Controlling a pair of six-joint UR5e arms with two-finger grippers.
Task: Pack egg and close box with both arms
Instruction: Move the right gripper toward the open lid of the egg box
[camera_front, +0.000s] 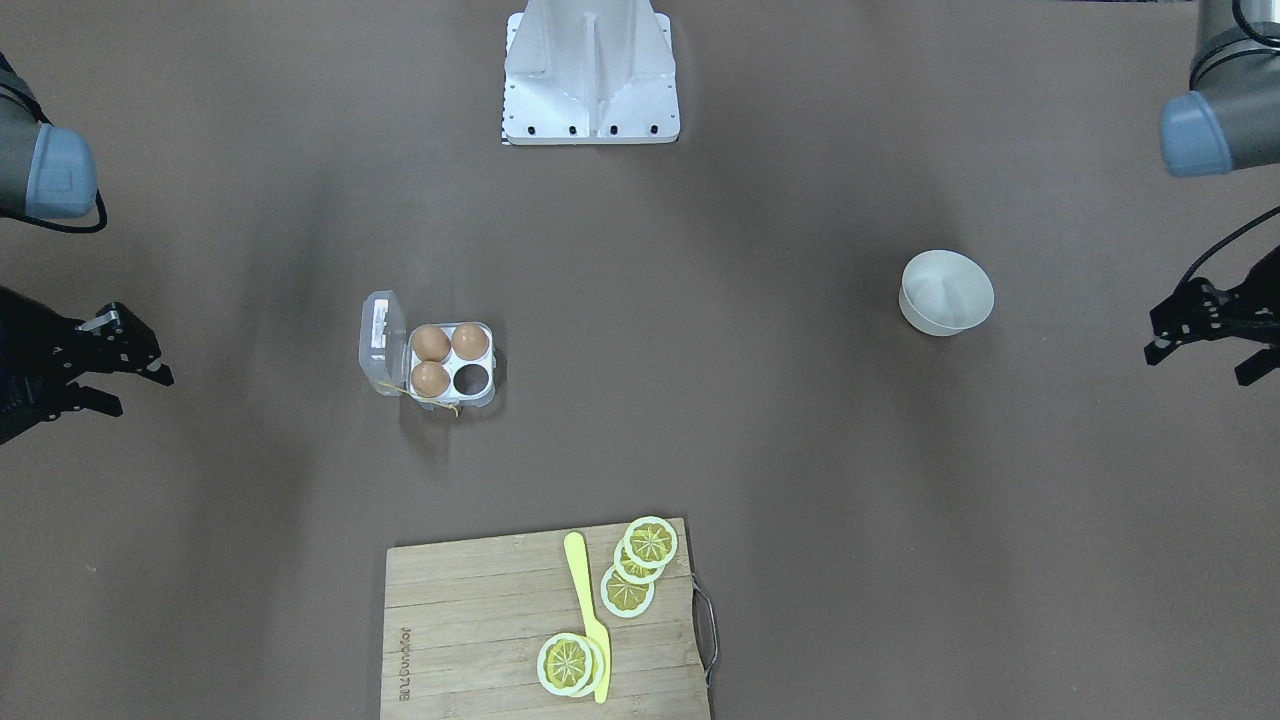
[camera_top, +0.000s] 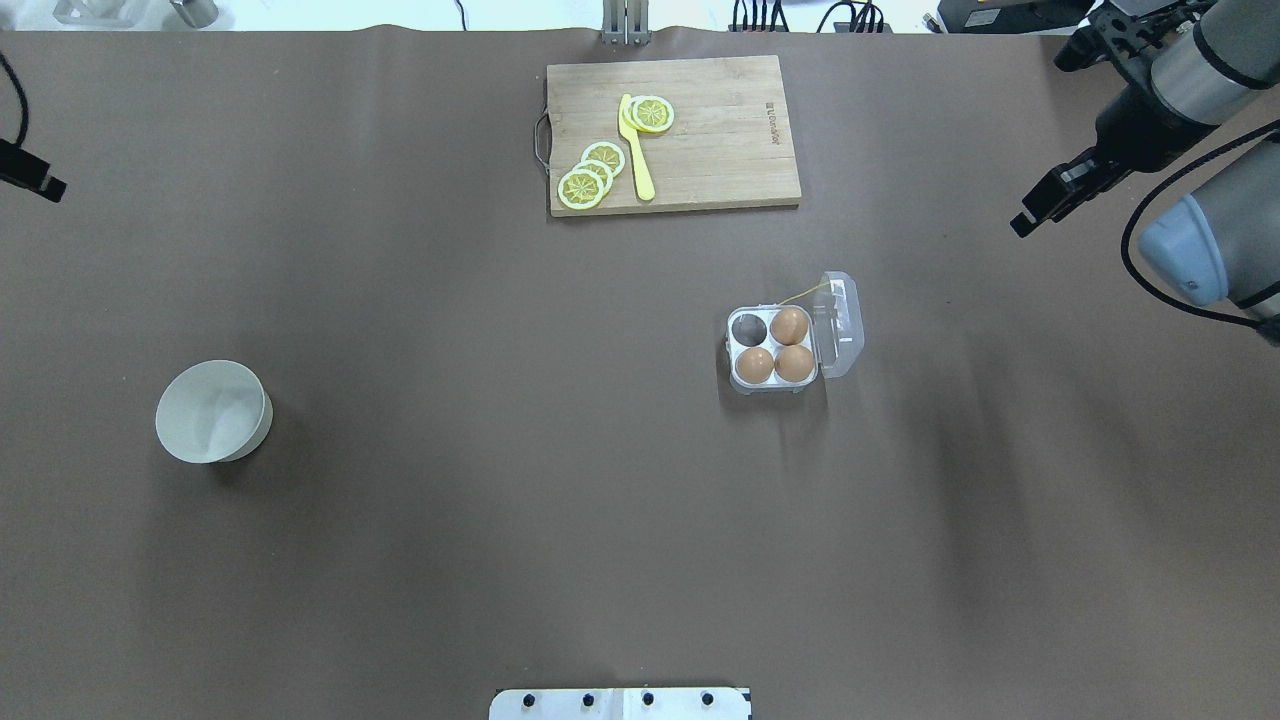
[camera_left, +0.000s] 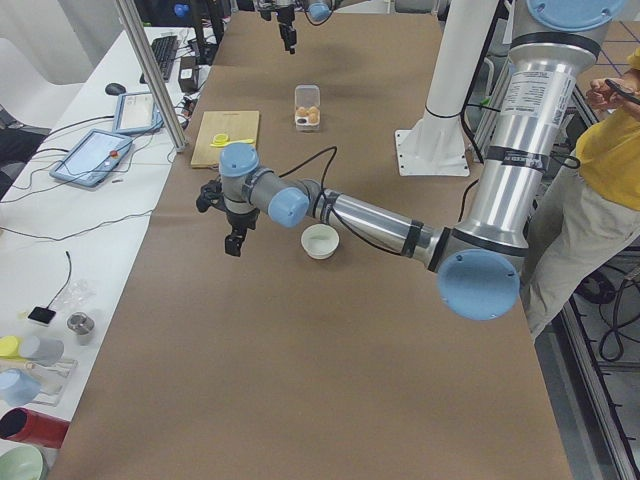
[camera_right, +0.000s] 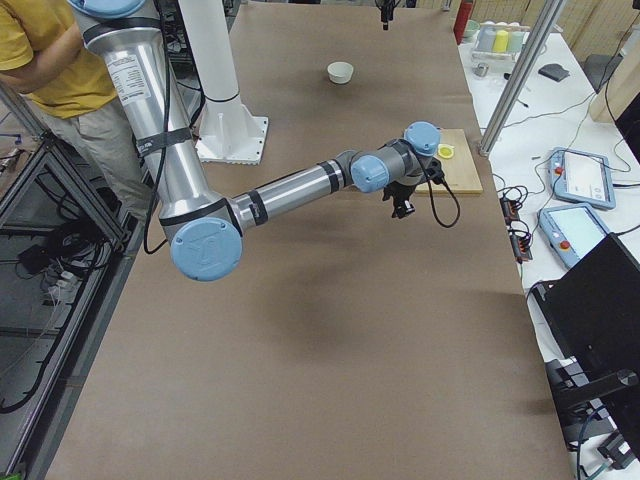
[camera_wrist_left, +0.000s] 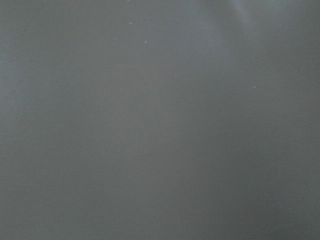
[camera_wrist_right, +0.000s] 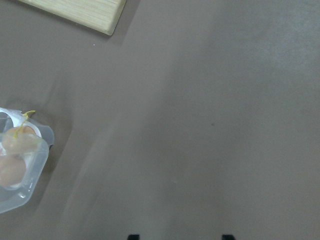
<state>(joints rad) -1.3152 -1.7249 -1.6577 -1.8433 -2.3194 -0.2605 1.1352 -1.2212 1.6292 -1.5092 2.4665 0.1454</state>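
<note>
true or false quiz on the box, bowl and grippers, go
1. The box holds three eggs. True.
2. Its lid is shut. False: it is open.
3. The bowl sits on the board. False: it stands on the table, far from the board.
4. The left gripper and right gripper are open and empty. True.
5. A knife lies on the board. True.
</note>
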